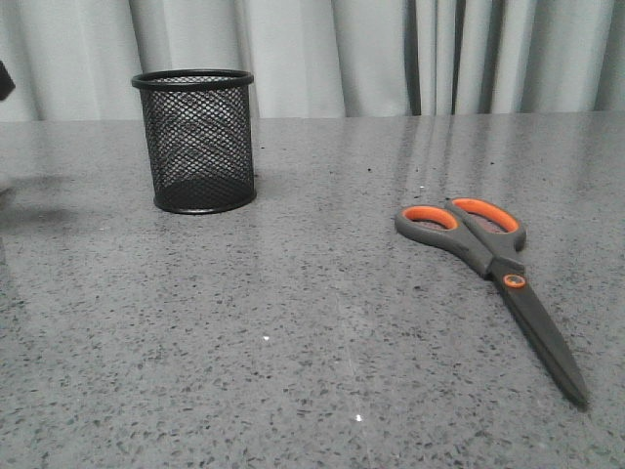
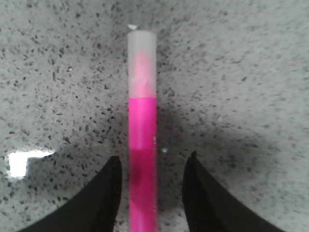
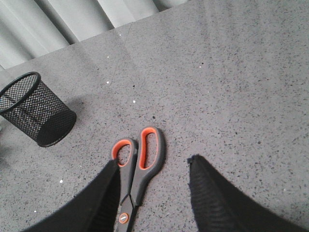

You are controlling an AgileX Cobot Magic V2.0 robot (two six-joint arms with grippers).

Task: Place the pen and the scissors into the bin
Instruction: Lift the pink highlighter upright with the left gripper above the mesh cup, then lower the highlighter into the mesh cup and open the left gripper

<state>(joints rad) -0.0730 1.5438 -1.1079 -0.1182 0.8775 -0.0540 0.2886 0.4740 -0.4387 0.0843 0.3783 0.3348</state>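
In the left wrist view the magenta pen [image 2: 142,145] lies flat on the speckled table, its pale translucent end away from the fingers. My left gripper [image 2: 154,157] is open and straddles the pen's body, with a gap on each side. The front view shows neither the pen nor my right gripper, and only a bit of my left one at its left edge. There the scissors [image 1: 488,262] lie closed at the right, blades toward the near edge. My right gripper [image 3: 154,161] hovers open above the scissors [image 3: 141,162]; one finger covers part of a handle. The black mesh bin [image 1: 196,140] stands upright at the back left and looks empty.
The grey speckled tabletop [image 1: 293,332] runs back to pale curtains [image 1: 391,54] behind its far edge. A dark shape [image 1: 5,80] pokes in at the front view's left edge. From the right wrist the bin [image 3: 35,110] is seen well apart from the scissors.
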